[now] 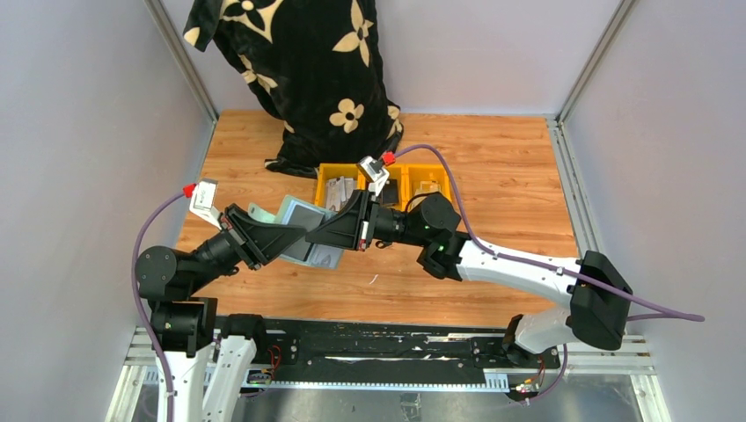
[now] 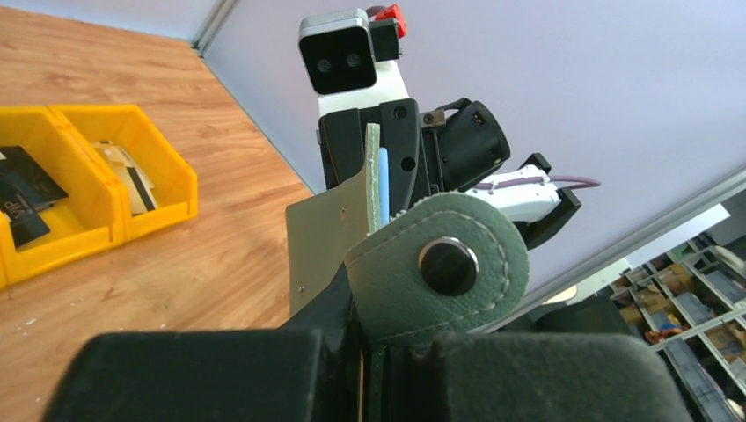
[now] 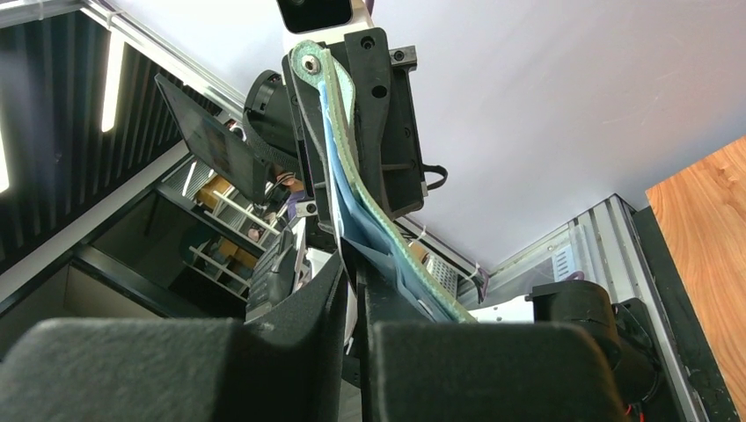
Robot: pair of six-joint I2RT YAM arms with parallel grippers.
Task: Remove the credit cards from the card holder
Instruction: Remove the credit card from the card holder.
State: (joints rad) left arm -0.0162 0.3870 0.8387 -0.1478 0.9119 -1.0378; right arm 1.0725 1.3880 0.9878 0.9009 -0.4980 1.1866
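The sage-green card holder [image 1: 303,230] hangs open in the air between both arms, above the wooden table. My left gripper [image 1: 283,239] is shut on its edge by the snap tab [image 2: 400,281]; the jaws [image 2: 376,356] pinch the green leather. From the right, my right gripper [image 1: 341,229] meets the pale blue inside. In the right wrist view the card holder [image 3: 345,167] shows edge on, and the jaws [image 3: 356,303] stand almost together on a thin pale edge, apparently a credit card at the pocket. Other credit cards [image 2: 22,198] lie in the yellow bins.
A row of yellow bins [image 1: 327,171] stands behind the grippers, near the table's middle back. A black cloth bag [image 1: 308,79] with pale flowers leans on the back wall. Grey walls close in both sides.
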